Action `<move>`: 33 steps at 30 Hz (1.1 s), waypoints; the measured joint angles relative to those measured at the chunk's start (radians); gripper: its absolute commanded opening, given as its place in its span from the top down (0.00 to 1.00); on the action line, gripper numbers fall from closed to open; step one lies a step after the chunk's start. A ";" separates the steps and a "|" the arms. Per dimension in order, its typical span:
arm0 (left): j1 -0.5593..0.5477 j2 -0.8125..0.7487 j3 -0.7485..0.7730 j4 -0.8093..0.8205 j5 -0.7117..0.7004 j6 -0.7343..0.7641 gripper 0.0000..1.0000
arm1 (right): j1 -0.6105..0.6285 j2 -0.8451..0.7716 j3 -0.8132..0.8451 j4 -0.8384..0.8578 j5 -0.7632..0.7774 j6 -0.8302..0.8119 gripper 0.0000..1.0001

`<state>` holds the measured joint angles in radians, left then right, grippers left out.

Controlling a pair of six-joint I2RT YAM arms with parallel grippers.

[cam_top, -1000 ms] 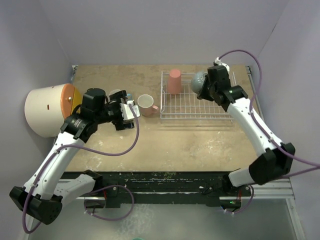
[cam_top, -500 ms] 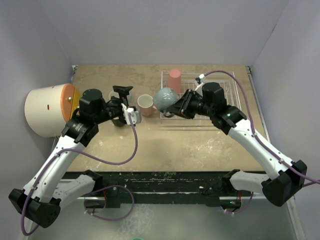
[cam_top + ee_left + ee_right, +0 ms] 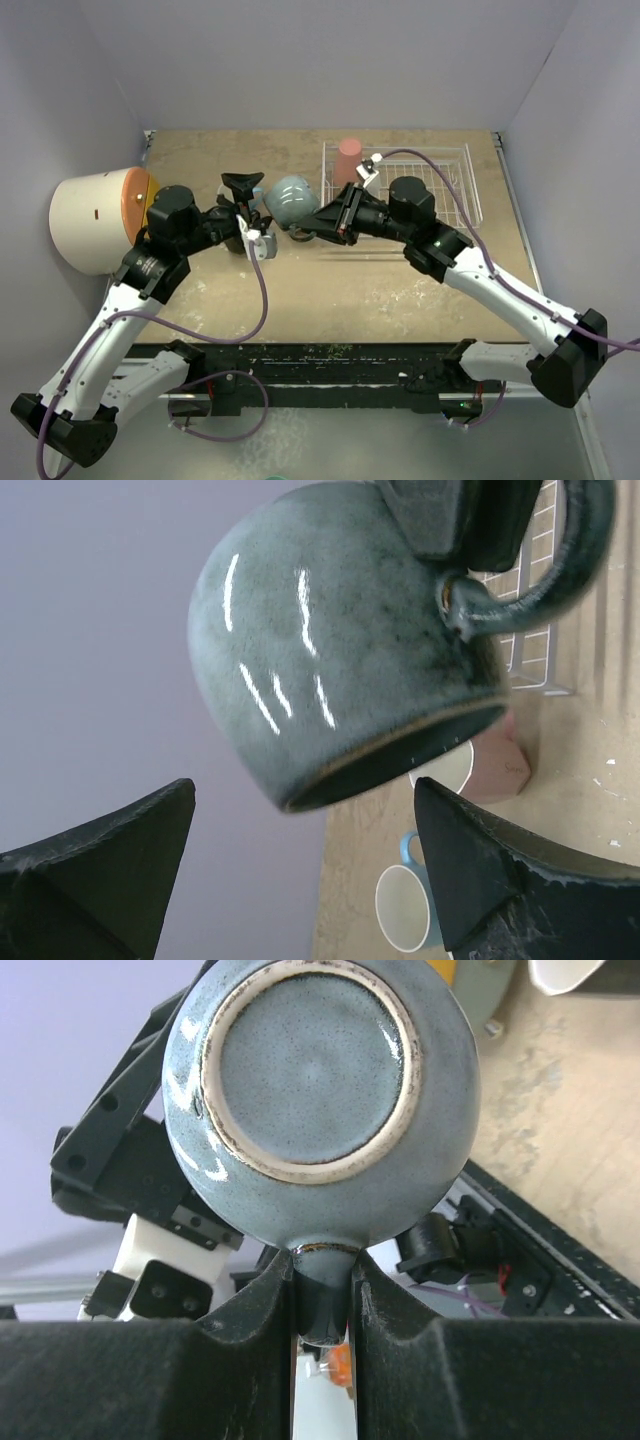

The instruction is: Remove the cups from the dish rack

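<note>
the right gripper (image 3: 322, 221) pinches the dark grey-blue mug (image 3: 288, 198) by its handle so the body hangs free above the table (image 3: 400, 290), outside the dish rack (image 3: 450, 200), facing the wide-open left gripper (image 3: 250, 212), seemingly for a handover.

Tabletop (image 3: 400, 290): tan, mottled, marked with pale flecks. It is enclosed on three sides by plain lavender walls (image 3: 330, 60). A black rail (image 3: 330, 362) is fixed along the near edge; a grey floor (image 3: 400, 440) is seen below. Light even, shadows soft.
</note>
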<state>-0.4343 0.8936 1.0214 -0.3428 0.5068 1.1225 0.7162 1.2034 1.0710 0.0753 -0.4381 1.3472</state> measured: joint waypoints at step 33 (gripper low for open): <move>-0.006 0.347 0.125 -0.524 -0.126 0.012 1.00 | -0.159 -0.138 0.125 -0.373 0.246 -0.223 0.23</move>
<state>-0.4408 1.2404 1.1465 -0.8669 0.3805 1.1347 0.5571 1.0649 1.1961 -0.2977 -0.1925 1.1244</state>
